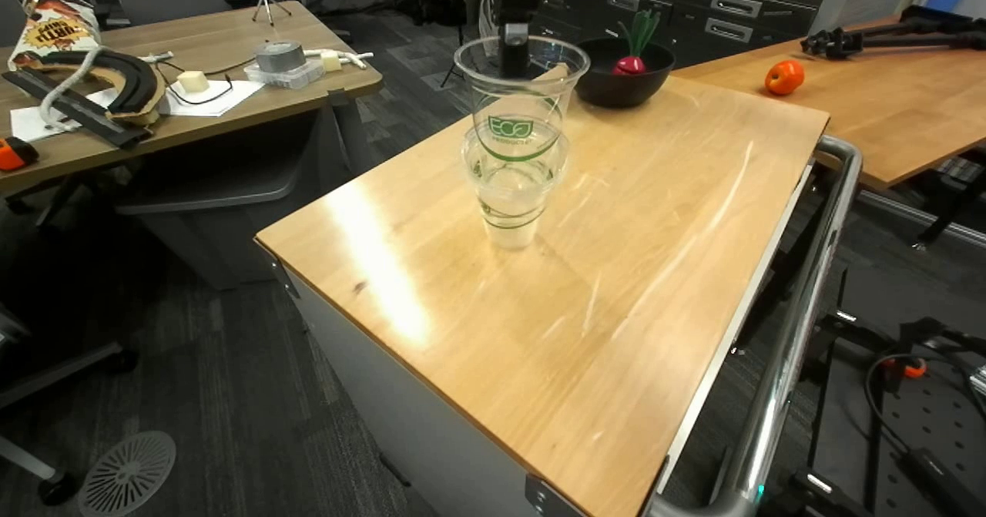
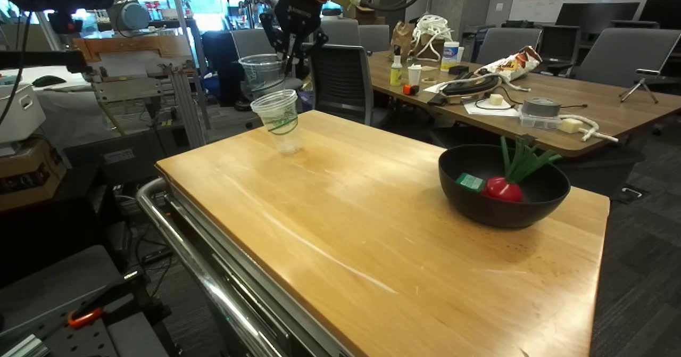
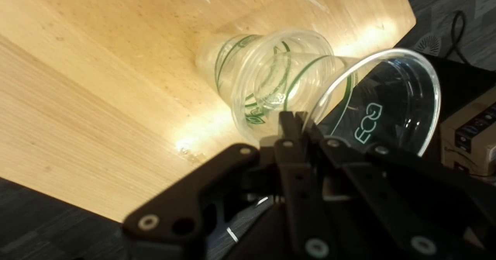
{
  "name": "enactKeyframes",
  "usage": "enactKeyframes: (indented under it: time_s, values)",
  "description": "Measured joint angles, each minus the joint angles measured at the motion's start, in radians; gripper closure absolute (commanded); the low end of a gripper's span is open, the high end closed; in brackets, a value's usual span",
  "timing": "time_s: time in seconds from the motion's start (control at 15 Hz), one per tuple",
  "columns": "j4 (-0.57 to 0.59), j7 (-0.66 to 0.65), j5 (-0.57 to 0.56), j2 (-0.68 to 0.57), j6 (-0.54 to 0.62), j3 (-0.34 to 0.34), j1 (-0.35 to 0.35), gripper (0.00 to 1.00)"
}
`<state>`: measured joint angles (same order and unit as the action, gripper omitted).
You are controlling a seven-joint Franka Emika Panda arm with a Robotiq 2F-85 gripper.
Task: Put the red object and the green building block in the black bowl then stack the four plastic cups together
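My gripper (image 1: 514,58) is shut on the upper wall of a clear plastic cup (image 1: 514,105). The held cup (image 2: 263,72) is over the mouth of a clear cup (image 2: 282,125) standing on the wooden table. In the wrist view, the fingertips (image 3: 294,120) pinch the held cup (image 3: 368,122) near its rim, and its base overlaps the mouth of the standing cup (image 3: 224,66). I cannot tell whether it is inside, or how many cups are nested below. The red object (image 2: 504,189) and the green building block (image 2: 470,182) lie in the black bowl (image 2: 495,216).
The wooden tabletop (image 2: 362,224) has a metal handle rail (image 2: 213,288) along one side. An orange-red ball (image 1: 785,77) rests on a neighbouring table. Another table (image 1: 308,31) with tape, cables and a bag stands apart.
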<state>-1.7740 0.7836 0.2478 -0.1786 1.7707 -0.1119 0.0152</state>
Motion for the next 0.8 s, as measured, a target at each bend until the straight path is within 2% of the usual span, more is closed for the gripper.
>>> enactKeyframes:
  time_s: [0.07, 0.13, 0.27, 0.53, 0.8]
  values:
    - [-0.002, -0.006, -0.006, 0.000, 0.001, 0.000, 0.000, 0.90]
    - [-0.004, -0.011, -0.009, 0.000, 0.001, 0.000, 0.000, 0.68]
    - [-0.006, -0.023, -0.014, 0.000, 0.005, 0.000, 0.000, 0.65]
    - [-0.015, -0.052, -0.036, 0.000, 0.055, 0.000, -0.002, 0.35]
    - [-0.030, -0.090, -0.075, 0.000, 0.167, 0.000, -0.004, 0.05]
